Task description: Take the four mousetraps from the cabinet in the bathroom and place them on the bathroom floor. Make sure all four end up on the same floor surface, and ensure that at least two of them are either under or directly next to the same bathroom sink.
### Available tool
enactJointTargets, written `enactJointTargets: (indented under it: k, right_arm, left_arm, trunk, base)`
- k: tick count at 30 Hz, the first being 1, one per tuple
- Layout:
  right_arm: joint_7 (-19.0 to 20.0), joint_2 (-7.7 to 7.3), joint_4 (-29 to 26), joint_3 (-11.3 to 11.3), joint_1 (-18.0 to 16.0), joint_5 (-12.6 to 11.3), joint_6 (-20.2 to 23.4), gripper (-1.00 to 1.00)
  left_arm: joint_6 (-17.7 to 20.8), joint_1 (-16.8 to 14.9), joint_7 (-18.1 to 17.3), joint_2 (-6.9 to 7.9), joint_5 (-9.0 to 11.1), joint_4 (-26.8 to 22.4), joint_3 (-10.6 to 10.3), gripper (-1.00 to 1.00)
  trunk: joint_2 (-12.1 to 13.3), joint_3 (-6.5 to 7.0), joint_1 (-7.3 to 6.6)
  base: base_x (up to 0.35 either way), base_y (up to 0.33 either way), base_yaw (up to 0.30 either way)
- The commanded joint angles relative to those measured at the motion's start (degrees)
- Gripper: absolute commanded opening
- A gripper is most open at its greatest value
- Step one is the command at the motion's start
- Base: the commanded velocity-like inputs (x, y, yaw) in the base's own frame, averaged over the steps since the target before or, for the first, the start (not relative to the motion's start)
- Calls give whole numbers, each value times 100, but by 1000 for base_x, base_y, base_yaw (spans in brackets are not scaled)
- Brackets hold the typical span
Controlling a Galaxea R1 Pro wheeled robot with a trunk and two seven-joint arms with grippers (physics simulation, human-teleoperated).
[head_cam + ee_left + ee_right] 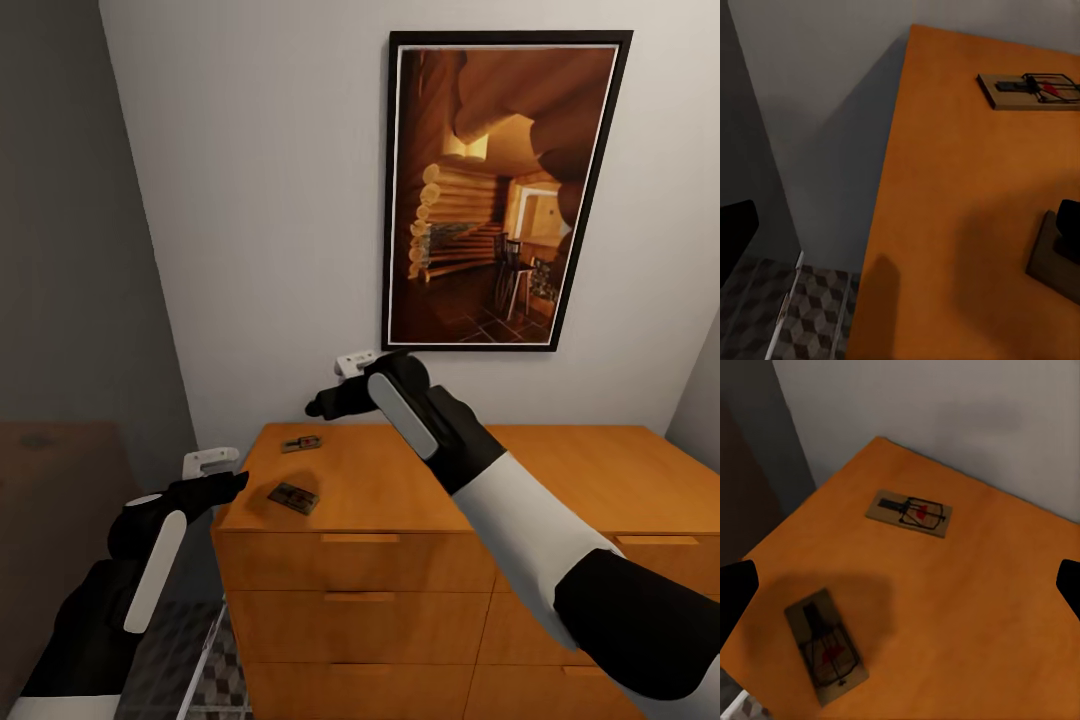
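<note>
Two mousetraps sit on the flat orange-brown top of the cabinet (pixel 560 480), low in the head view, near its left end. Behind it rises a pale wall with a dark-framed picture (pixel 505 190) of a log interior, upper right of centre. At lower left, past the cabinet's side, a strip of cube-patterned bathroom floor (pixel 215 665) shows.

Now the traps: the far mousetrap (pixel 301 443) lies close to the wall, long axis running roughly left to right across the frame. The near mousetrap (pixel 294 497) sits closer to the front edge, in shadow, long axis angled down to the right. They lie apart, not touching.

Left gripper (pixel 232 483) hangs just off the cabinet's left edge, level with the top, and its jaws are open wide. Right gripper (pixel 318 405) hovers above the far trap; its wrist camera catches dark fingertips (pixel 736 596) at both frame edges, spread wide, nothing held
</note>
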Motion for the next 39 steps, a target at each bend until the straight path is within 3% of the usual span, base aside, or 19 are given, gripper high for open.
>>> enactJointTargets:
  k: [1,18,28,39]
  right_arm:
    - [-58,0,-5,48,-6,-57,13,100]
    - [-41,0,-13,682,31,-67,13,100]
    - [-24,0,1,1077,29,-192,13,100]
    - [-21,0,9,1214,29,-289,13,100]
  left_arm:
    - [22,-5,47,2,61,-6,-1,100]
    - [26,-4,43,2,63,11,-1,100]
    - [23,-3,45,2,57,19,-2,100]
    - [22,-1,45,2,61,20,-3,100]
  trunk:
    - [-4,-7,0]
    - [-4,-7,0]
    - [-4,-7,0]
    - [-4,-7,0]
  base:
    - [0,0,0]
    - [0,0,0]
    - [0,0,0]
    - [0,0,0]
